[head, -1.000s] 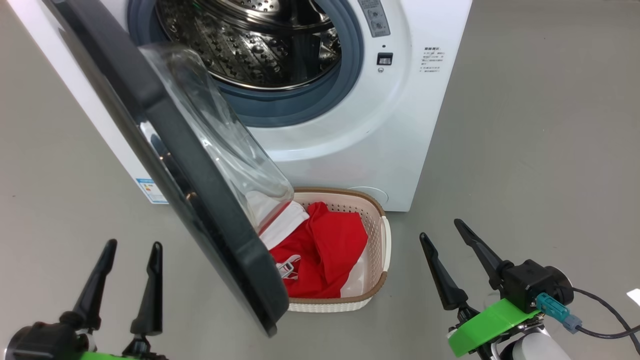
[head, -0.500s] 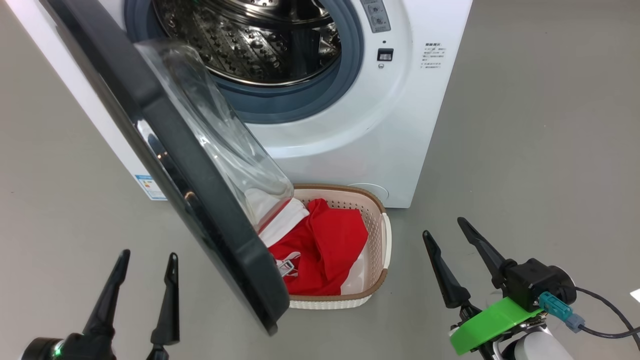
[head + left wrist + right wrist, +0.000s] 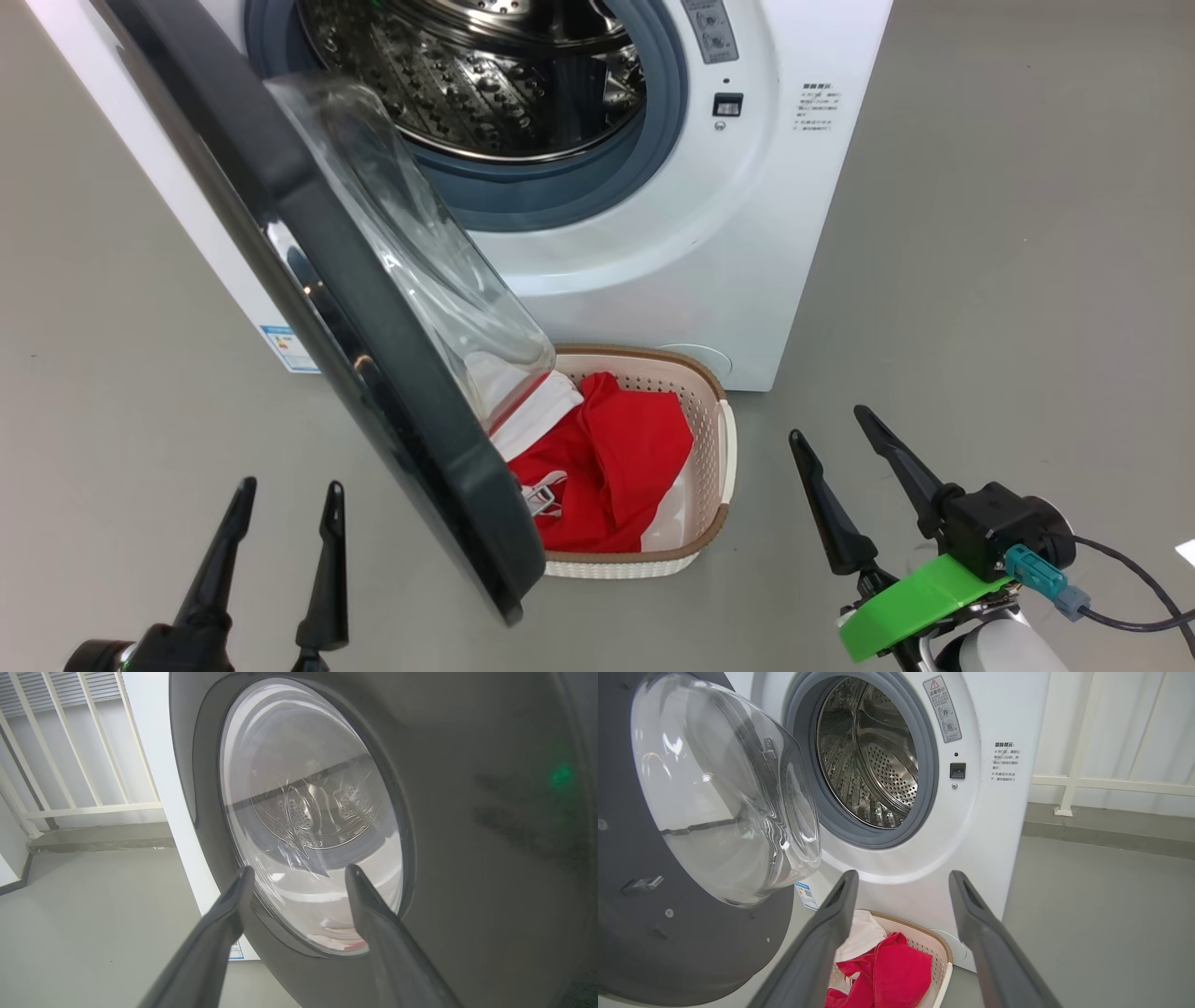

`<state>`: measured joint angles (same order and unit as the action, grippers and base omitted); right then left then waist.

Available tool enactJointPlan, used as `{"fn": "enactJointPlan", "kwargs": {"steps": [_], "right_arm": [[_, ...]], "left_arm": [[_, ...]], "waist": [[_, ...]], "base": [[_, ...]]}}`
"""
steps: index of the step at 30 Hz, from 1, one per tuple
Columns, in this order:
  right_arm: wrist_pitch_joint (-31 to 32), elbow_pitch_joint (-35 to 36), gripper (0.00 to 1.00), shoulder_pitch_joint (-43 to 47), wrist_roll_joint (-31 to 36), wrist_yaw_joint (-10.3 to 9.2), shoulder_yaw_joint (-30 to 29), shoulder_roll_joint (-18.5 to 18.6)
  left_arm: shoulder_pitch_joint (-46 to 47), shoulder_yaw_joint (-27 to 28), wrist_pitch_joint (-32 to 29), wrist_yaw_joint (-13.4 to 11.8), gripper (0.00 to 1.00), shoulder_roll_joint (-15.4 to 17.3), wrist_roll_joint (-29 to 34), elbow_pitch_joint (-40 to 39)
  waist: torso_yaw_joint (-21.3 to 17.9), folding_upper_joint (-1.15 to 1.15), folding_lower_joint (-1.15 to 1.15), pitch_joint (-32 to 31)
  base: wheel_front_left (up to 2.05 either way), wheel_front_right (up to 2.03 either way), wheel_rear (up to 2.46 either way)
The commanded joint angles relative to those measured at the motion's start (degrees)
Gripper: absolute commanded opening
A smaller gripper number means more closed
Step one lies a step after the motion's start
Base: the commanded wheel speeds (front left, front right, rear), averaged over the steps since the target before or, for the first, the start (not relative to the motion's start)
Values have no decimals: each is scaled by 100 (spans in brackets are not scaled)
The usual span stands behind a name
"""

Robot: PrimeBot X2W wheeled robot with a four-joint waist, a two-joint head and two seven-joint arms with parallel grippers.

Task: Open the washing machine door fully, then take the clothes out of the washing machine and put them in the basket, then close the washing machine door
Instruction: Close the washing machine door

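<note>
Now left gripper (image 3: 290,483) wide apart, empty, near washing machine door (image 3: 448,485); right gripper (image 3: 826,422) likewise.

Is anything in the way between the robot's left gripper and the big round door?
Nothing visible is in the way. The open left gripper points straight at the door's dark outer side. The basket sits on the door's other side.

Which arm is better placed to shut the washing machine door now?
Probably left: the left tool faces the washing machine door's outer face, ready to push; the right tool sits on its inner side, past the basket.
</note>
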<state>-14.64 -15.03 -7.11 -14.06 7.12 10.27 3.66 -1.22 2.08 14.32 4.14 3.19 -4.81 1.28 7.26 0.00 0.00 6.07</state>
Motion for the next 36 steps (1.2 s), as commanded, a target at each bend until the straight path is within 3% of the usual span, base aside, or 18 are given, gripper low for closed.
{"fn": "enactJointPlan", "kwargs": {"steps": [1, 10, 11, 12, 18, 19, 28, 32, 36], "right_arm": [[-36, 120, 100, -37, 12, 36, 113, -17], [-36, 131, 100, -45, 29, 36, 82, -27], [-36, 136, 100, -48, 29, 36, 80, -28], [-36, 140, 100, -50, 30, 36, 78, -28], [-36, 131, 100, -85, 8, 36, 89, -20], [-36, 131, 100, -85, 8, 36, 89, -20], [-36, 104, 100, -104, -53, 36, 140, -29], [-36, 109, 100, -116, -73, 36, 144, -35], [-36, 113, 100, -125, -93, 36, 175, -41]], "left_arm": [[102, 219, 67, 38, 100, 43, 39, -119], [203, 207, 67, 119, 100, 11, 44, -140], [233, 203, 67, 139, 36, 6, -23, -144], [270, 204, 67, 156, 0, 1, -105, -140], [604, 433, 68, 242, 0, -27, -1639, -235], [604, 433, 68, 242, 0, -27, -1639, -235], [952, 354, -209, 265, 0, -30, -5105, -618], [1008, 439, -658, -42, 0, -30, -6772, -1093], [1011, 622, -996, -525, 0, -31, -8107, -1612]], "waist": [[6, 0, 0, 6], [45, 0, 0, 53], [50, 0, 0, 63], [54, 0, 0, 71], [27, 0, 0, 134], [27, 0, 0, 134], [-87, 0, 0, 205], [-146, 0, 0, 224], [-205, 0, 0, 238]], "base": [[0, 0, 0], [0, 0, 0], [0, 0, 0], [0, 0, 0], [0, 0, 0], [0, 0, 0], [0, 0, 0], [0, 0, 0], [0, 0, 0]]}}
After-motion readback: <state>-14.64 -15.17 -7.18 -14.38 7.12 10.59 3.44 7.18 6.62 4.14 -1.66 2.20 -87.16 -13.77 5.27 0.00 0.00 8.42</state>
